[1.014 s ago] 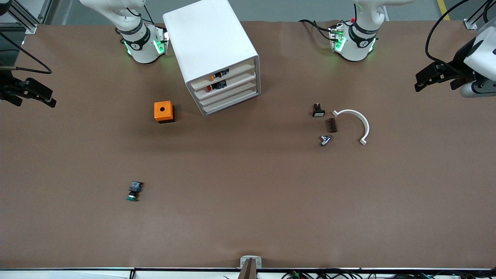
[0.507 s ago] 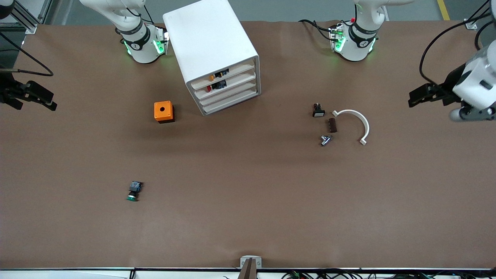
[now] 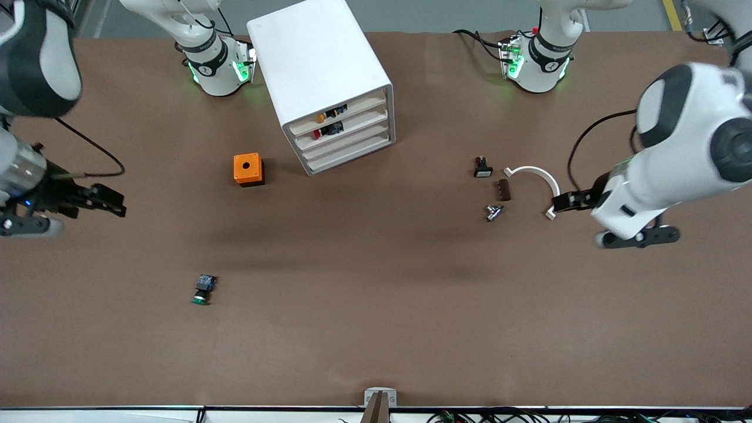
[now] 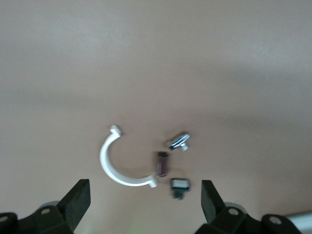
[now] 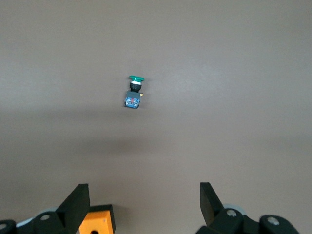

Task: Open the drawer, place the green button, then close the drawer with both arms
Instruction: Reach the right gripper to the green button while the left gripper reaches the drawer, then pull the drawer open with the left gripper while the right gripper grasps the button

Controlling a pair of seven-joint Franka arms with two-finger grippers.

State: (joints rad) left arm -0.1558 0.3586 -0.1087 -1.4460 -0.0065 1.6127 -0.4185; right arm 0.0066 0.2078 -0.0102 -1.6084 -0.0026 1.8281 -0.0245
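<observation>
The counter [image 3: 376,329] is a flat brown surface. The white cabinet [image 3: 320,70] stands on it between the two arm bases, drawer fronts angled toward the front camera. The drawer [image 3: 348,143], third from the top, sits flush and closed. It appears to be thin, light plastic. No handle is visible, so the lip of its front edge is judged the only hold. The pull should be straight, as the cabinet looks light enough to slide.

An orange box [image 3: 248,169] sits just beside the cabinet toward the right arm's end. A white curved bracket [image 3: 543,183] lies toward the left arm's end, with a black white-faced button [image 3: 482,168], a brown block [image 3: 503,190] and a small metal part [image 3: 493,212] beside it.

The left hand [image 4: 142,202] hangs over the counter near the bracket, fingers spread wide, holding nothing. The right hand [image 5: 141,201] hangs at the right arm's end, likewise spread and empty.

The button [image 3: 203,288] lies on its side in open counter, well nearer the front camera than the orange box, and apart from everything else. It is judged rigid, very light and prone to roll or skid. The squarer black-and-blue body offers a better hold than the round green cap.
</observation>
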